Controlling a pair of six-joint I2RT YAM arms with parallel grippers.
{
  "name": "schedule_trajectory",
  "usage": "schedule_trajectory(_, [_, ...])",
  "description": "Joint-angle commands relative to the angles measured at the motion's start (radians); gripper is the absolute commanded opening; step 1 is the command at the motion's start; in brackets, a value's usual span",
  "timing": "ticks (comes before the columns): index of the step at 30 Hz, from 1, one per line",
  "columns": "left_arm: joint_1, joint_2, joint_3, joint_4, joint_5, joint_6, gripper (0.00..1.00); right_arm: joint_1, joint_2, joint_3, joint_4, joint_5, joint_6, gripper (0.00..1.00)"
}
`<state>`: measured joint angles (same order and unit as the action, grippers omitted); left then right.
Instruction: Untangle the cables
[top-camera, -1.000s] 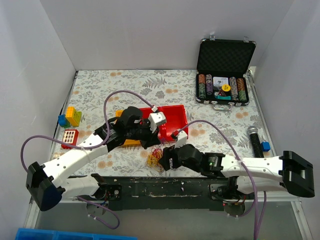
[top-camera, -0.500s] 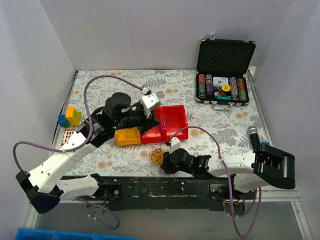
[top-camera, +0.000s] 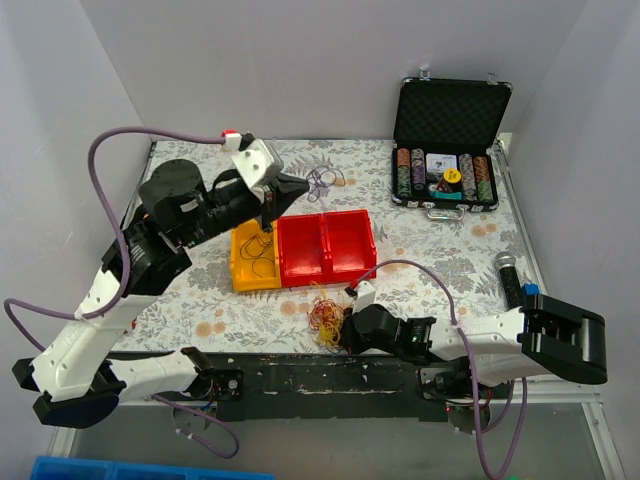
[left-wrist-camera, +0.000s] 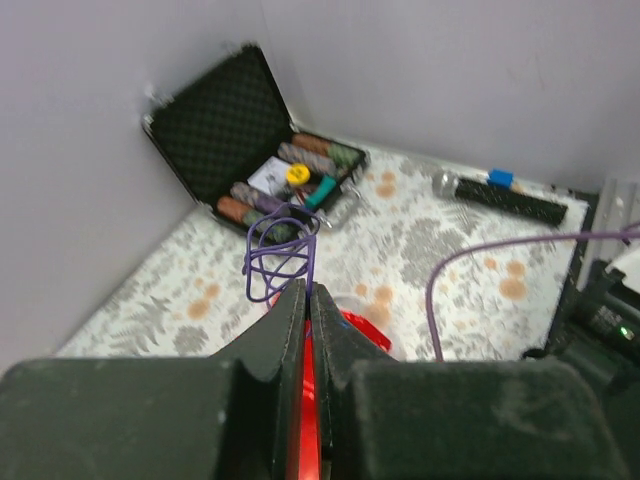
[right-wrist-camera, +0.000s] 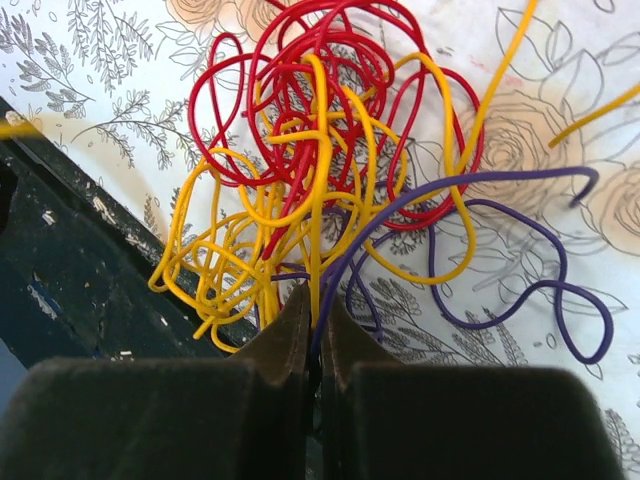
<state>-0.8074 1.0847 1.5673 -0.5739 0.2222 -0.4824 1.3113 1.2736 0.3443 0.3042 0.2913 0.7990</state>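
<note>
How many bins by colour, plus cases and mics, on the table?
Red bins: 2
Yellow bin: 1
Chip case: 1
Microphone: 1
Total: 5

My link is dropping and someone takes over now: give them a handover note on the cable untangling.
Left gripper: shut on a purple cable, raised beyond the red bin.
Right gripper: shut on strands of the tangle of red, yellow and purple cables near the table's front edge.
Done: black cables lie in the yellow bin.
Left: set the purple cable down, then pull the tangle apart.
</note>
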Motion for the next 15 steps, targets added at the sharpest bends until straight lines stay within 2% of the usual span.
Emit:
schedule_trajectory(1, [0.001, -0.003, 0.103, 0.117, -0.089, 0.060, 0.00, 0.008, -0.037, -0.048, -0.132, 0.032, 0.042, 0.01])
schedule_trajectory(6, [0.002, 0.010, 0.190, 0.253, -0.155, 0.136, 0.00, 0.009, -0.051, -0.074, -0.172, 0.042, 0.074, 0.01])
schedule_trajectory(10, [0.002, 0.037, 0.257, 0.258, -0.184, 0.180, 0.00, 0.020, -0.060, -0.064, -0.200, 0.052, 0.074, 0.01])
schedule_trajectory(12, [0.002, 0.028, 0.211, 0.227, -0.208, 0.185, 0.00, 0.026, -0.077, -0.048, -0.221, 0.068, 0.066, 0.01])
schedule_trajectory(15, [0.002, -0.035, 0.052, 0.206, -0.303, 0.147, 0.00, 0.035, -0.127, -0.027, -0.246, 0.091, 0.052, 0.01])
